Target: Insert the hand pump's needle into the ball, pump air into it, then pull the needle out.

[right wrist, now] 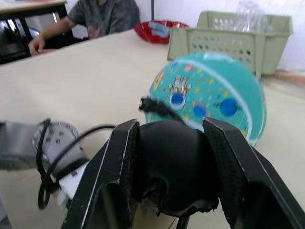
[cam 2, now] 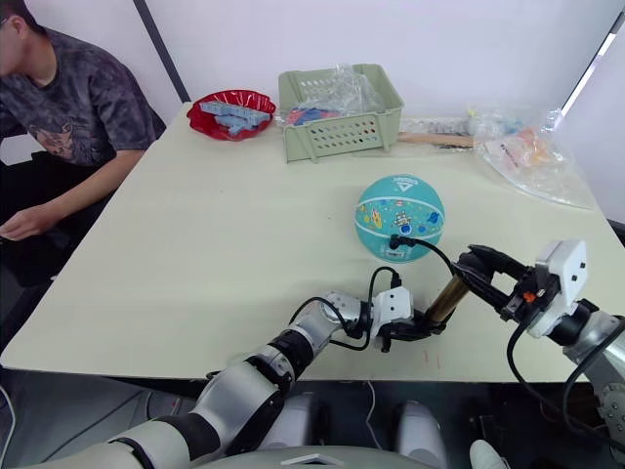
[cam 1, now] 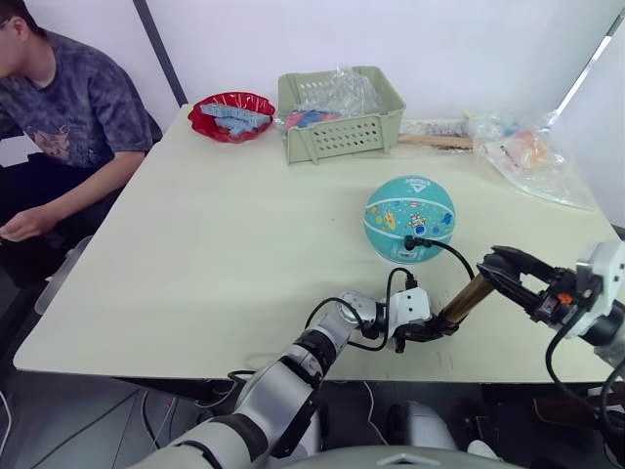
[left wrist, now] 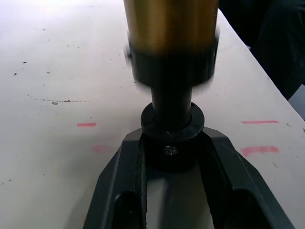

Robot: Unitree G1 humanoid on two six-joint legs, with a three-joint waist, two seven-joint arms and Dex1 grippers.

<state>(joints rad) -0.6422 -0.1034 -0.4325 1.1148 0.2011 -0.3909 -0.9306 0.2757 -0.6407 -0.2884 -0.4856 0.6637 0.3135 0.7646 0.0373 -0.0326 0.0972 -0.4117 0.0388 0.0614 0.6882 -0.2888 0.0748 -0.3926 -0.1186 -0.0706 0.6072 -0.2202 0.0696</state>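
Right of centre, the ball (cam 1: pixel 410 218) already has the needle (cam 1: pixel 411 242) plugged in. The left gripper (cam 1: pixel 427 332) clamps the hand pump (cam 1: pixel 465 302) base, the right gripper (cam 1: pixel 500 266) grips its handle (pumping underway, I'd judge); withdrawal remains.

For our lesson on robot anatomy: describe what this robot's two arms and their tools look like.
The left arm is silver-grey with black joints and looping black cables. Its tool has a white block and two black fingers. The right tool has two black fingers, a white housing, an orange mark and a black cable.
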